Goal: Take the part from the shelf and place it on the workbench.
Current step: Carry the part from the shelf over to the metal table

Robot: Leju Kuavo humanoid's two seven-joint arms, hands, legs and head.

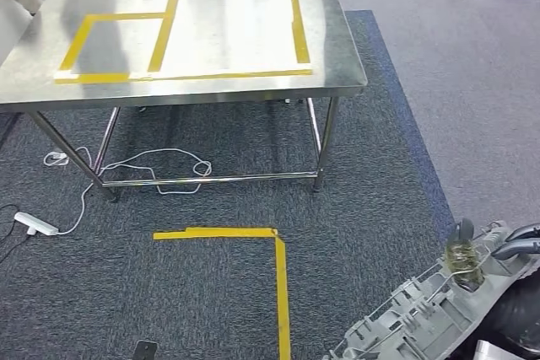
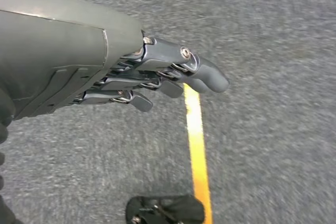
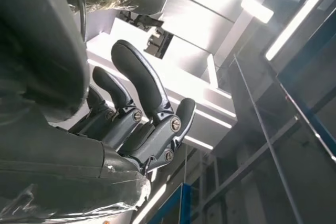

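No brand, label or writing can be read on anything here.

The part (image 1: 420, 314), a long grey plastic moulding with ribs and clips, lies at about 5 o'clock in the head view, running from the bottom edge up toward the right edge. Its upper end is in the right hand (image 1: 519, 246), whose dark fingers (image 1: 523, 248) lie against it beside a small wrapped bundle of wire. In the right wrist view the right hand (image 3: 134, 114) has its fingers curled up around the dark bulk of the part (image 3: 39, 40), the thumb bent beside them; it holds the part.

The workbench (image 1: 331, 48), a steel table with a shiny top, stands at 11 to 12 o'clock, well apart from the part. Yellow tape (image 1: 162, 35) marks two rectangles on its top, the larger one to the right. Under it a white cable (image 1: 159, 158) loops on the dark carpet (image 1: 357, 200), and a white power strip (image 1: 35, 223) lies at 9 o'clock. A corner of floor tape (image 1: 277, 246) sits at 6 o'clock, between the robot and the workbench. A lighter grey floor (image 1: 471, 82) runs along at 2 o'clock.

The left hand (image 2: 158, 74) hangs over the carpet with its fingers (image 2: 174, 87) straight, side by side and slightly apart, holding nothing. The yellow line (image 2: 197, 150) passes beneath its fingertips.
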